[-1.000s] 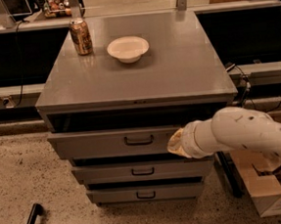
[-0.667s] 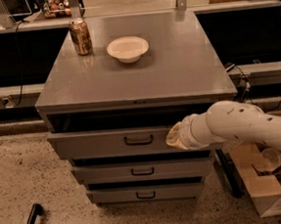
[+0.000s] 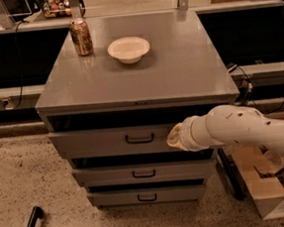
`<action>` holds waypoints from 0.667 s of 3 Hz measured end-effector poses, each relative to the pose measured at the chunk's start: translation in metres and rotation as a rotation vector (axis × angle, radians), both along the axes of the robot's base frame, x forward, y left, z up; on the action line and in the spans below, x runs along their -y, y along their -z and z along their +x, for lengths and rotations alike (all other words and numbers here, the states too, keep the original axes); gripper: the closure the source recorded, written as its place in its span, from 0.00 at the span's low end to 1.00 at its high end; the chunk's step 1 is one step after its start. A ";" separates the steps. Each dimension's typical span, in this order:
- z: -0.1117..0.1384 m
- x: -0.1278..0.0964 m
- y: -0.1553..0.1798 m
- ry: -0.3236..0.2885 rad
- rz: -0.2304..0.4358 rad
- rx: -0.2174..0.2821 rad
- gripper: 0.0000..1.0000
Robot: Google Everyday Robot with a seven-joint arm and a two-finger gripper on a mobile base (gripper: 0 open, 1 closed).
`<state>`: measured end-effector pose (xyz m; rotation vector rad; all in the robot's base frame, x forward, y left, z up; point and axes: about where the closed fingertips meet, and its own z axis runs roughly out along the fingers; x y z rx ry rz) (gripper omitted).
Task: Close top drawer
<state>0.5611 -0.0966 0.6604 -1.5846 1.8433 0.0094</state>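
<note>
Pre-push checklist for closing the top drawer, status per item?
1. Top drawer open and needs the push: ok, a dark gap shows between its front and the cabinet top.
2. Claw at the drawer front: ok, it sits at panel height, right of the handle.
3. Claw touching the panel: cannot tell.
4. Push point centred: not ok, it is off to the right, so the drawer might skew.
5. Drawer opening free of anything sticking up: cannot tell, the inside is dark.
6. Can and bowl away from the front edge: ok, both stand near the back.
</note>
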 end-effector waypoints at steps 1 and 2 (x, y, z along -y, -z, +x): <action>-0.030 -0.011 -0.007 -0.055 -0.018 0.010 1.00; -0.081 -0.020 -0.011 -0.111 -0.006 -0.044 1.00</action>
